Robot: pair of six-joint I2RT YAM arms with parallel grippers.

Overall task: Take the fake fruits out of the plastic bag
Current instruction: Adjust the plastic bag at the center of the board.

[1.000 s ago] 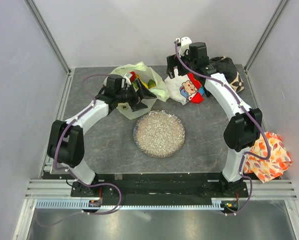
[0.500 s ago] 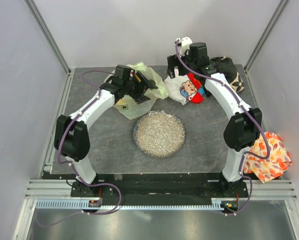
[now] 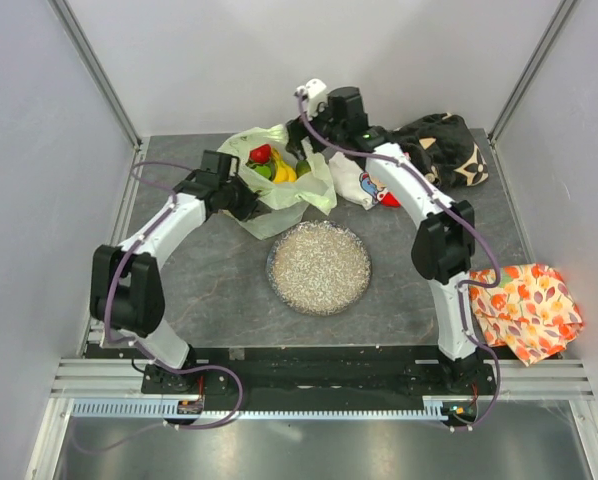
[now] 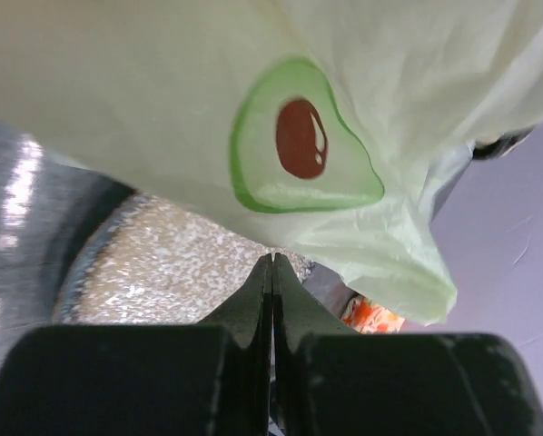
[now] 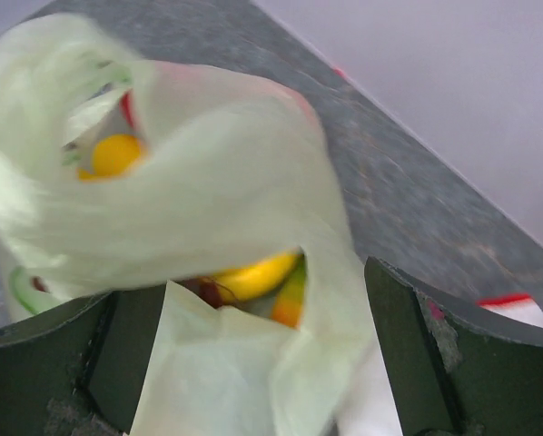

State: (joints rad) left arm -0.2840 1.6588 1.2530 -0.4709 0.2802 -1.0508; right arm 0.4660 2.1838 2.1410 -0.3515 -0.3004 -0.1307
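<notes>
Nearest us, the left gripper (image 4: 271, 268) has just clenched at the near edge of the plastic bag (image 3: 317, 186), though we cannot tell whether it pinches film. The bag now gapes on the desk (image 3: 199, 290) beyond the dish (image 3: 270, 270), fake fruits (image 3: 272, 166) showing, ready for picking. Farther back, the right gripper (image 5: 253, 363) has swung over its mouth, spread wide, holding nothing.

Grey table (image 3: 209, 295), plastic bag (image 3: 315, 186), speckled dish (image 3: 274, 270), dark cloth (image 3: 444, 140)
</notes>
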